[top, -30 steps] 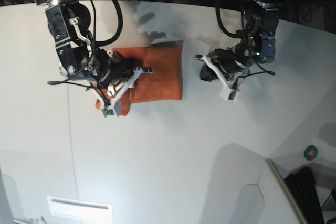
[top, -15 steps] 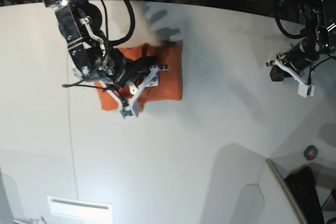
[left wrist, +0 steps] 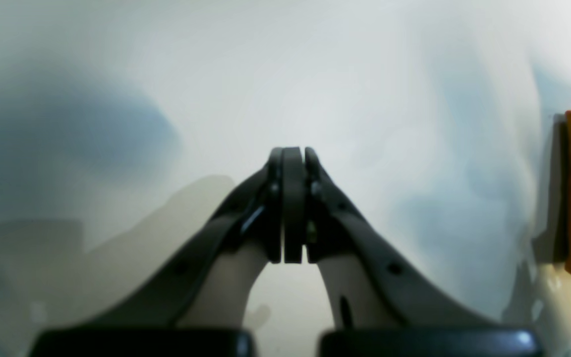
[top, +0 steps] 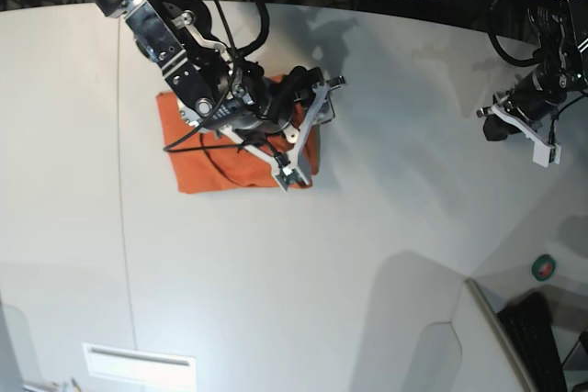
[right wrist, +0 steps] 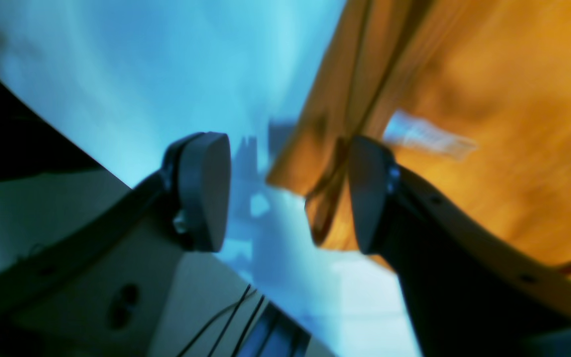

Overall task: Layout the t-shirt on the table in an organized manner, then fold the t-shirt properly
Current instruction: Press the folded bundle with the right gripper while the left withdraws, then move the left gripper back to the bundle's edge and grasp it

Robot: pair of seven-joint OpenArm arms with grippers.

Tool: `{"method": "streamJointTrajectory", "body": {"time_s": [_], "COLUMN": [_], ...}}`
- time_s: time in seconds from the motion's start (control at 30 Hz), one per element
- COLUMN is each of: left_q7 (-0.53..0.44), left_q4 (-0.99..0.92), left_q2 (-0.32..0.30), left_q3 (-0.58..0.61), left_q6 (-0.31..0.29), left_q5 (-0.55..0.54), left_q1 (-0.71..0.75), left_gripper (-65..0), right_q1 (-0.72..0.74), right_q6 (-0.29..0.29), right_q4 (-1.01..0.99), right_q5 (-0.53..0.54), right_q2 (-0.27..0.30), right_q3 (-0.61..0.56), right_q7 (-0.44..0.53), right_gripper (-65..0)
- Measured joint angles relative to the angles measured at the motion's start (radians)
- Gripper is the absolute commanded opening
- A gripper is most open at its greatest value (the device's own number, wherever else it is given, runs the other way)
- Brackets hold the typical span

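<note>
Only wrist-visible: perhaps t-shirt tag.

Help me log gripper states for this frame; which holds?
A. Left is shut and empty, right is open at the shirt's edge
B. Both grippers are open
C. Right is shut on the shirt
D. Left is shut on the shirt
A: the left gripper has its fingers pressed together over bare table, while the right gripper is spread at the t-shirt edge.
</note>
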Motion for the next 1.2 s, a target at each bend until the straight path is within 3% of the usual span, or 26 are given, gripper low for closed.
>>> {"method": "streamJointTrajectory", "body": {"time_s": [0.03,0.1,0.13,0.2,0.3,0.43,0.6,0.7,0.83,1.0,1.1,1.2], "left_q7": [0.0,-0.001,0.0,0.0,0.0,-0.001,0.0,-0.001,0.0,-0.004,0.003,0.003], "left_q4": [0.0,0.0,0.0,0.0,0.0,0.0,0.0,0.0,0.0,0.003,0.035,0.17], "left_q2": [0.0,0.0,-0.001,0.0,0.0,0.001,0.003,0.006,0.008,0.0,0.011,0.013], "left_q3": [-0.001,-0.005,-0.005,-0.005,-0.002,0.002,0.003,0.005,0.009,0.123,0.195,0.27], "left_q6": [0.0,0.0,0.0,0.0,0.0,0.0,0.0,0.0,0.0,0.003,0.007,0.011], "left_q5": [0.001,0.001,0.002,-0.001,-0.002,0.001,0.001,0.0,0.002,0.001,0.002,0.003], "left_q1": [-0.002,-0.002,-0.002,-0.002,-0.002,-0.005,-0.005,-0.005,-0.007,-0.007,-0.002,0.023], "left_gripper": [-65.0,-65.0,-65.0,-65.0,-65.0,-65.0,-65.0,-65.0,-65.0,-65.0,-65.0,-65.0], "right_q1": [0.004,0.005,0.008,0.04,0.095,0.129,0.131,0.13,0.133,0.14,0.157,0.157], "right_q6": [-0.001,-0.068,-0.088,-0.097,-0.093,-0.097,-0.097,-0.097,-0.154,-0.154,-0.157,-0.164], "right_q4": [0.022,0.031,0.02,-0.029,-0.14,-0.268,-0.353,-0.344,-0.265,-0.33,-0.315,-0.103], "right_q5": [0.005,-0.001,-0.01,-0.013,-0.005,-0.002,0.0,0.002,-0.003,0.003,0.001,0.006], "right_q2": [0.014,0.025,0.028,0.036,0.022,0.017,-0.034,-0.035,-0.025,-0.046,-0.021,0.066], "right_q3": [0.01,0.066,0.09,0.102,0.069,-0.028,-0.094,-0.11,-0.109,-0.112,-0.112,-0.088], "right_q7": [0.007,0.008,0.007,0.024,0.129,0.148,0.196,0.197,0.192,0.18,0.152,0.13], "right_gripper": [-44.6,-60.6,-65.0,-65.0,-65.0,-65.0,-65.0,-65.0,-65.0,-65.0,-65.0,-65.0]}}
